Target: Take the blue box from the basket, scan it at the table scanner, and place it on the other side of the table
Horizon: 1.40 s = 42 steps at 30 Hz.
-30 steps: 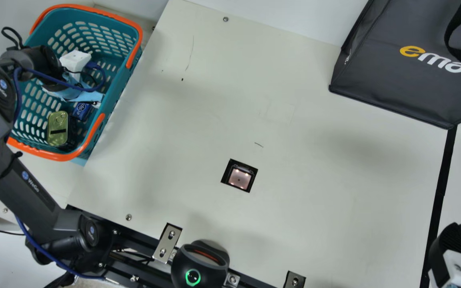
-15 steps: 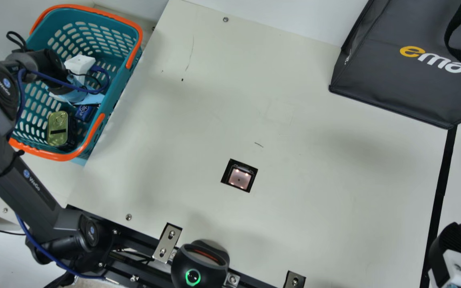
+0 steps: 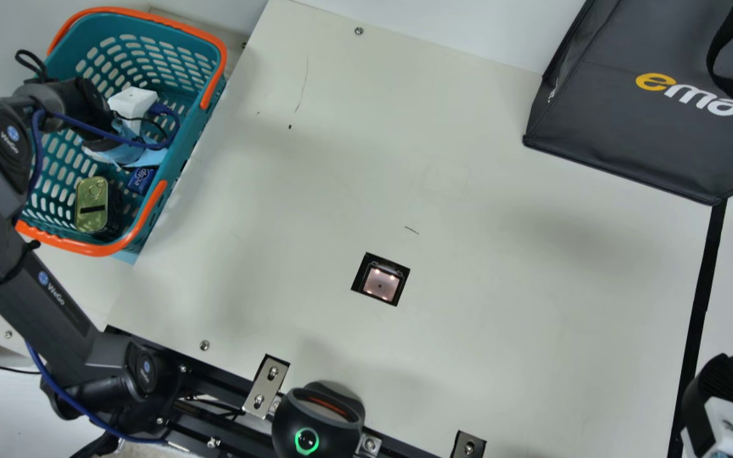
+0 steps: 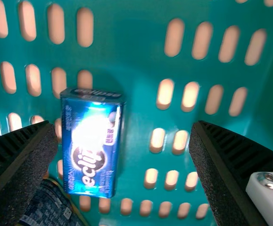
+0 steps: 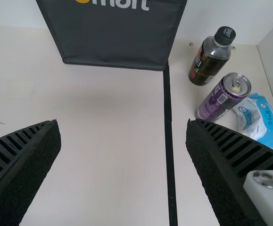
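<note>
In the main view my left gripper hangs over the teal basket at the far left, its fingers hidden there by its own wrist. Below it in the basket lies the blue box. The left wrist view has my left gripper open, with the upright-looking blue box closer to one finger and touched by neither. At the main view's lower right edge is my right gripper. My right gripper stands open and holds nothing in its wrist view. The scanner window is set into the table.
A golden tin shares the basket. The dark bag stands at the far right. Beyond the black tape line are a bottle, a purple can and a blue-white packet. A round black device sits at the front edge.
My left gripper has shifted slightly rightward over the basket, and more of the blue box shows below it. The box appears to have moved slightly rightward too. My right arm has kept still.
</note>
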{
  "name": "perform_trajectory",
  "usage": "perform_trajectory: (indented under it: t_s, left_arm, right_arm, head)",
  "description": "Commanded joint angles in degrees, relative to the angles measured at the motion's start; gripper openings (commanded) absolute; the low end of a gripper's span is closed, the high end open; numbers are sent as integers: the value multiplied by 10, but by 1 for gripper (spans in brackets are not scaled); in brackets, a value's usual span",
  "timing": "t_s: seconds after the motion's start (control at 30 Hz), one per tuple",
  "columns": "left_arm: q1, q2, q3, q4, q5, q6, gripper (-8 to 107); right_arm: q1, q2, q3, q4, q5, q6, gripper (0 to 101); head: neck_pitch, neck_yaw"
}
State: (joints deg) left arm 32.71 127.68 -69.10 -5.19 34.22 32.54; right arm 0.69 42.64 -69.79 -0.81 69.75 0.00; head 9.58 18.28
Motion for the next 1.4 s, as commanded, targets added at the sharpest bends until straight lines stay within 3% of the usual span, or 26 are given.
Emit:
perform_trajectory:
  t_s: [0.0,0.4,0.9,1.37]
  left_arm:
    - [3,3,-2,3,-2,2,90]
    - [16,11,-7,3,-3,28,90]
    - [18,12,-10,1,-3,38,-8]
    - [19,-30,-8,0,5,15,-8]
  right_arm:
    - [0,0,0,0,0,0,95]
    - [0,0,0,0,0,0,95]
    - [0,0,0,0,1,0,95]
    - [0,0,0,0,1,0,95]
  head:
    - [-17,1]
    - [-17,1]
    - [-17,1]
    - [-17,1]
